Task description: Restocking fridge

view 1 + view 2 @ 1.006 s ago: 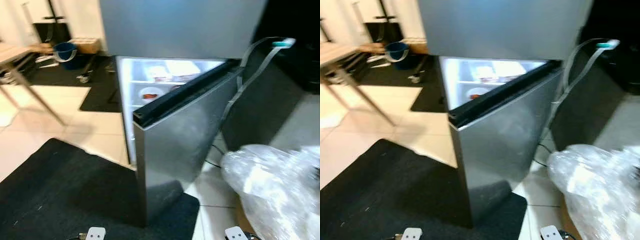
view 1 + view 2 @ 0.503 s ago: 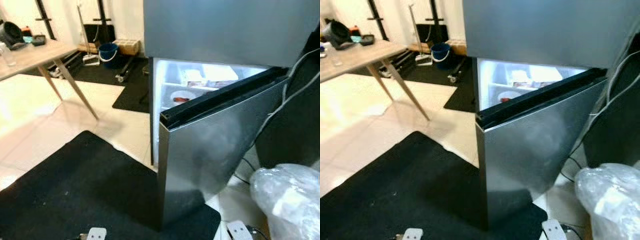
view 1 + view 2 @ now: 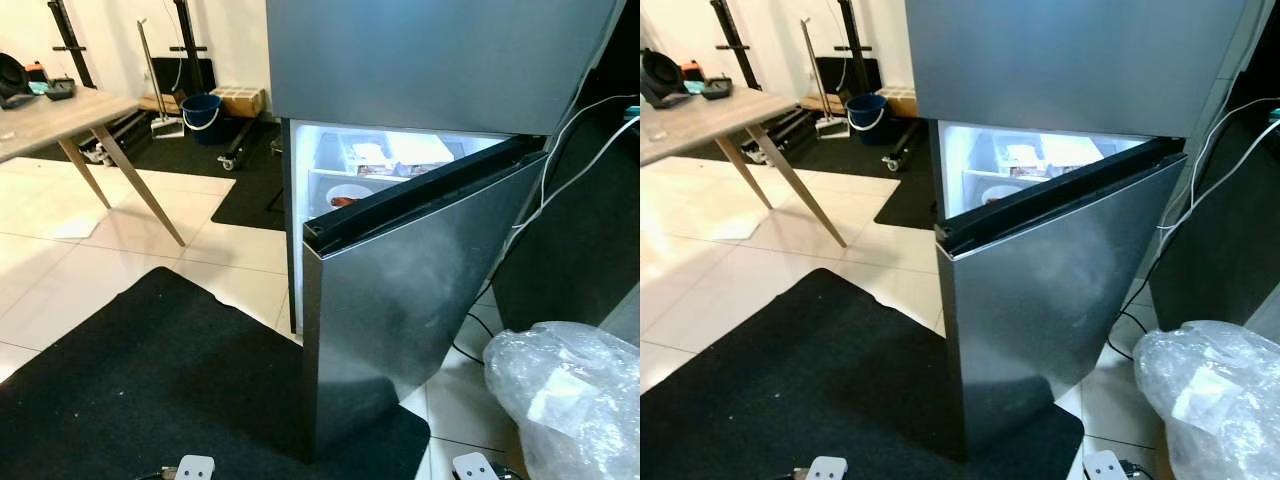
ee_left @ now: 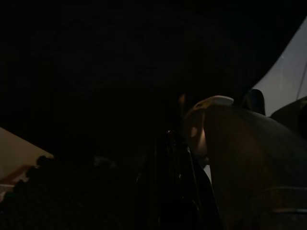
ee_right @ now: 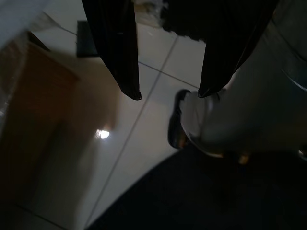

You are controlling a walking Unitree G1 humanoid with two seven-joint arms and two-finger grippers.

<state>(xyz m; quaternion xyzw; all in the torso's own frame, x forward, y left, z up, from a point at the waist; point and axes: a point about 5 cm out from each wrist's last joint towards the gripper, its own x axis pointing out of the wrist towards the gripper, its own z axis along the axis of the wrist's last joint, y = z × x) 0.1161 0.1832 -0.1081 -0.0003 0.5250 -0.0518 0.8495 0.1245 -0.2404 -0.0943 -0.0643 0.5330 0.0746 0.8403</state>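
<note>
We stand on a black mat (image 3: pixel 130 390) laid over white tiles (image 3: pixel 60 290); a wooden table (image 3: pixel 60 110) and a blue bucket (image 3: pixel 201 108) lie off left. The fridge (image 3: pixel 420 60) is ahead, its lower door (image 3: pixel 400 300) ajar across our path, shelves lit within. A plastic bag (image 3: pixel 570 390) sits right. Our right gripper (image 5: pixel 168 93) hangs with fingers spread; the left gripper (image 4: pixel 170 191) is too dark to tell.
</note>
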